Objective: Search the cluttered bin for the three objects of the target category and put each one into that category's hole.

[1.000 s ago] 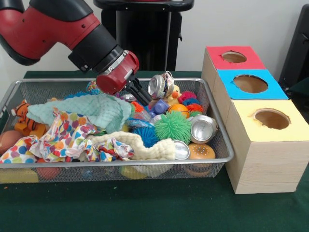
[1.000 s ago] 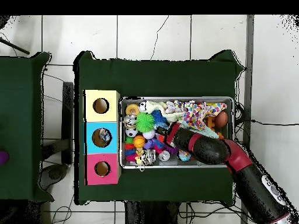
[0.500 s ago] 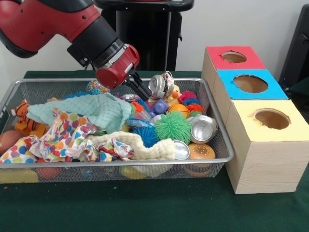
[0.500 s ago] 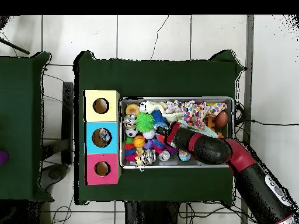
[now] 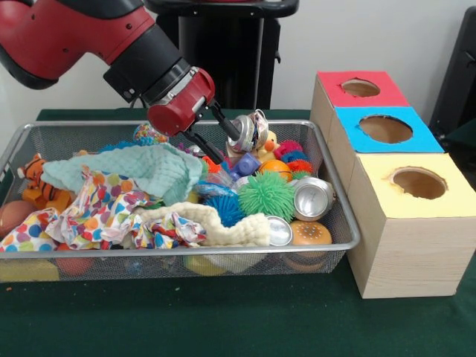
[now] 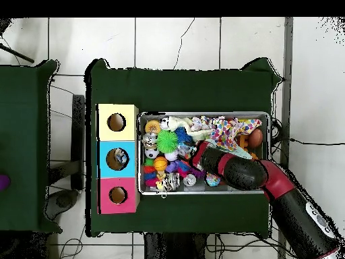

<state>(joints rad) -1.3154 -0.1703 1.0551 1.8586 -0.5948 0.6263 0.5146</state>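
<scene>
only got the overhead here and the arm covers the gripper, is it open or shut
Observer: Open. In the front view the gripper has its fingers spread just above the toys.
Operator: what's it next to
Observer: A crushed can, propped up near the back of the basket. One finger tip reaches its side; I cannot tell whether they touch.
</scene>
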